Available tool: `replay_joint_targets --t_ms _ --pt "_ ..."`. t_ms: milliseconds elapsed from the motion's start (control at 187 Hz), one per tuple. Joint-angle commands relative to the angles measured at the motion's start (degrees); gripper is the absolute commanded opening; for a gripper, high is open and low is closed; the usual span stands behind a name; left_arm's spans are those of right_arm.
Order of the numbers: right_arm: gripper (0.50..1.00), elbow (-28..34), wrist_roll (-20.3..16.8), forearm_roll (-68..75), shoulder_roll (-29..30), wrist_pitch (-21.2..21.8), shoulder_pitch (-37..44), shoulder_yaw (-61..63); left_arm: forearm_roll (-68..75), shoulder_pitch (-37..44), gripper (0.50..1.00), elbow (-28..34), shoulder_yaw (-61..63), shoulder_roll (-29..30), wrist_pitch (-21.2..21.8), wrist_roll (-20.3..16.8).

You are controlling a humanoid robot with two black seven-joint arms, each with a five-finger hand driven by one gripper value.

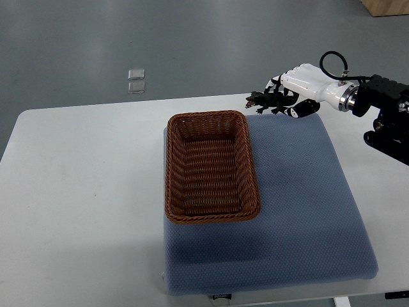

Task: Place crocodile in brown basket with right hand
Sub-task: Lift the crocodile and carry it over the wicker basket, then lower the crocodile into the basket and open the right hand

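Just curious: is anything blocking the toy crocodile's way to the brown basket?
Nothing visible. The right robot hand holds the crocodile near the brown basket's far right corner; only bare blue mat lies between, and the basket is empty.

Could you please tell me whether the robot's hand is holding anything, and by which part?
The white right hand grips the dark green toy crocodile by its rear half; its head sticks out free.

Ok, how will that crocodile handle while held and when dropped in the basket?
Likely light and fairly stiff: the crocodile juts from the right robot hand head-first without drooping. Its legs and flattish body suggest it won't roll in the brown basket, though it may land tilted.
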Motion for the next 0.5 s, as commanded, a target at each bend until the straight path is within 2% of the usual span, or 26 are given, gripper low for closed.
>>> replay_joint_targets --t_ms 0,155,496 --pt "0.500 2.54 0.47 -0.33 0.54 -1.05 0.93 -0.24 0.05 0.00 1.000 0.00 0.09 0.00 0.00 0.00" --pt "0.500 5.79 1.26 -0.50 4.58 -1.67 1.10 -0.68 -0.03 0.00 1.000 0.00 0.00 0.00 0.00 0.00" --pt "0.500 6.67 2.23 -3.49 11.09 -1.84 0.05 -3.22 -0.03 0.00 1.000 0.00 0.00 0.00 0.00 0.00"
